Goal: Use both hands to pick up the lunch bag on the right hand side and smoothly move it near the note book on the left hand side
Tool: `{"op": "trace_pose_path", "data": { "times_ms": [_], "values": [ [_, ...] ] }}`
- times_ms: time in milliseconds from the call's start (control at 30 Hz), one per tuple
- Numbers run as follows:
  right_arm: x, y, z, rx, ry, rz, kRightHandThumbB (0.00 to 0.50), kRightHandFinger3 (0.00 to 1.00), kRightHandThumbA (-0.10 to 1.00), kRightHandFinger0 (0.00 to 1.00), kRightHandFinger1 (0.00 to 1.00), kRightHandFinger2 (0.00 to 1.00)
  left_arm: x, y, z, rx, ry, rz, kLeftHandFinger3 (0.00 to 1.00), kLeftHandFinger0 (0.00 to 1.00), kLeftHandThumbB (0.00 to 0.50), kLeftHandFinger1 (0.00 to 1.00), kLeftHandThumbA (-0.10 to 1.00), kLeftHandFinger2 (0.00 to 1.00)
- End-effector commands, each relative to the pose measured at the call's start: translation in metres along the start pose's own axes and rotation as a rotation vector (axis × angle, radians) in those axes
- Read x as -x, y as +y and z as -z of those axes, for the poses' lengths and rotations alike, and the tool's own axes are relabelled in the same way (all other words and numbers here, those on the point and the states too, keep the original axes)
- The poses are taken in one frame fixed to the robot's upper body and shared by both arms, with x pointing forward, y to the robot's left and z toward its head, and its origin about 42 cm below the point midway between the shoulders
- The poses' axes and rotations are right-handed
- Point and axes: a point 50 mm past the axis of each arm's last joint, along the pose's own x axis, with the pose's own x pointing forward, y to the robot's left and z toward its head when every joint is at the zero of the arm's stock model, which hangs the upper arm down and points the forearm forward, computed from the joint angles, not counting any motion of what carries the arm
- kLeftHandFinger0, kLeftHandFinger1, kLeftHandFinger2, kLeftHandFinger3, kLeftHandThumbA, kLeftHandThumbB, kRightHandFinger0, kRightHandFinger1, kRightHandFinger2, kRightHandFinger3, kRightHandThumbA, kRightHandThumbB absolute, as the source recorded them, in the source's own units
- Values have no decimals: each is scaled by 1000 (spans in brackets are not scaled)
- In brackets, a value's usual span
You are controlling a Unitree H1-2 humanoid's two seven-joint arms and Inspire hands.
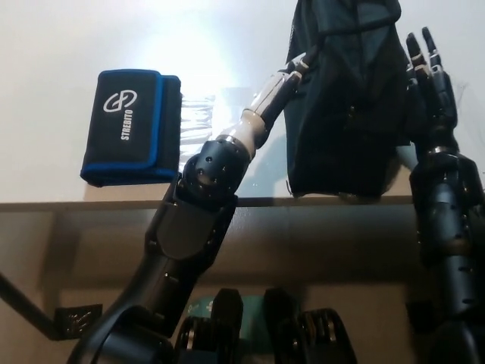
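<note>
Slippage is looking like the main risk: the dark, soft fabric lunch bag (345, 98) is sitting slack at the upper right of the frame, and uneven pressure could be folding or dragging it. The black right hand (430, 72) is reaching along its right side, fingers spread and holding nothing. The left hand (298, 62) is disappearing against its left side; I cannot tell its state. The blue-edged black notebook (130, 127) is lying at upper left on the pale, glossy counter (53, 45), which is reflecting glare.

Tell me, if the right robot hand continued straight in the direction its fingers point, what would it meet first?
Probably nothing: the right robot hand points up along the lunch bag's right side, toward bare table. Depth is unclear.
</note>
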Motion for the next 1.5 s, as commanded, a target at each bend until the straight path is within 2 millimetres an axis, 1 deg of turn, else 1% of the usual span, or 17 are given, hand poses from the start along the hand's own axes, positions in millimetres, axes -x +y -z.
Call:
{"op": "trace_pose_path", "data": {
  "times_ms": [0,200,267,467,533,633,667,700,767,833,900,933,1033,1167,1267,1367,1467],
  "values": [
    [-20,43,-6,-4,-74,-132,235,1000,1000,1000,1000,1000,-14,0,-34,-41,-143,-2,1000,1000,433,1000,1000,1000],
    [-16,71,10,68,-71,-183,211,1000,1000,1000,1000,1000,-10,0,-36,29,-180,-14,1000,1000,463,1000,1000,1000],
    [-15,77,15,92,-71,-194,212,1000,1000,1000,1000,1000,-8,1,-35,61,-195,-23,1000,1000,440,1000,1000,1000],
    [-12,96,35,104,-48,-208,210,1000,1000,1000,1000,1000,5,13,-32,68,-214,-35,1000,1000,436,1000,1000,1000],
    [-13,102,40,106,-42,-214,200,1000,1000,1000,1000,1000,8,18,-33,82,-219,-37,1000,1000,380,1000,1000,1000],
    [-14,114,48,123,-36,-223,183,1000,1000,1000,1000,1000,12,28,-36,36,-232,-83,1000,1000,340,1000,1000,1000],
    [-14,116,49,125,-35,-224,183,1000,1000,1000,1000,1000,13,30,-37,33,-233,-87,1000,1000,339,1000,1000,1000],
    [-15,120,53,129,-22,-229,196,1000,1000,1000,1000,1000,16,34,-37,15,-231,-105,1000,1000,370,1000,1000,1000],
    [-16,122,52,134,-14,-230,205,1000,1000,1000,1000,1000,18,37,-40,2,-238,-119,1000,1000,395,1000,1000,1000],
    [-18,128,56,119,-2,-240,204,1000,1000,1000,1000,1000,22,43,-42,-5,-256,-140,1000,1000,372,1000,1000,1000],
    [-19,131,58,128,2,-244,204,1000,1000,1000,1000,1000,24,47,-42,-8,-262,-149,1000,1000,375,1000,1000,1000],
    [-19,135,60,143,2,-247,197,1000,1000,1000,1000,1000,26,50,-42,-9,-261,-158,1000,1000,398,1000,1000,1000],
    [-20,147,65,144,5,-266,183,1000,1000,1000,1000,1000,31,58,-44,-18,-274,-182,1000,1000,389,1000,1000,1000],
    [-22,167,73,133,20,-304,215,1000,1000,1000,1000,1000,39,72,-44,-27,-290,-208,1000,1000,321,1000,1000,1000],
    [-23,179,78,137,30,-313,242,1000,1000,1000,1000,1000,43,78,-45,13,-308,-234,1000,1000,315,1000,1000,1000],
    [-23,187,81,152,27,-320,250,1000,1000,1000,1000,1000,45,84,-48,14,-319,-252,1000,1000,298,1000,1000,1000],
    [-21,191,85,152,35,-327,253,1000,1000,1000,1000,1000,48,92,-49,64,-331,-278,1000,1000,302,1000,1000,1000]
  ]
}}
